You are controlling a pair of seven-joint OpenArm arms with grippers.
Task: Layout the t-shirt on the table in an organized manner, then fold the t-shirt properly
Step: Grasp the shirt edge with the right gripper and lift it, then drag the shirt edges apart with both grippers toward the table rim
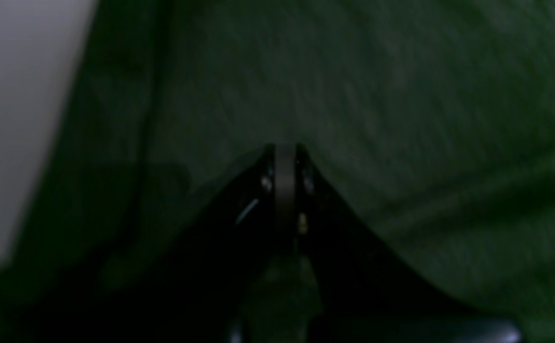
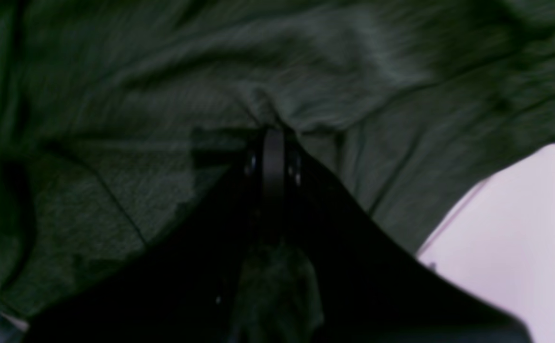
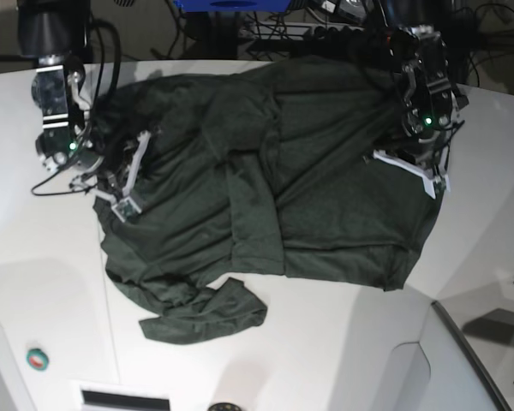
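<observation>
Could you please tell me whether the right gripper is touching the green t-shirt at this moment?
Touching. In the right wrist view, the right gripper is shut with the t-shirt cloth bunched and puckered at its tips.

The t-shirt point(image 3: 325, 197) is looking like soft, thin, matt dark green cloth, creasing around each end effector; the worktop point(image 3: 34, 248) beneath is gleaming smooth, glossy white.

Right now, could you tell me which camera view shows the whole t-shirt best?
The base view: it shows the entire t-shirt spread rumpled over the table, one sleeve bunched at the front. The left wrist view shows only blurred dark cloth around the shut left hand; the right wrist view shows creased folds around the right hand.
</observation>
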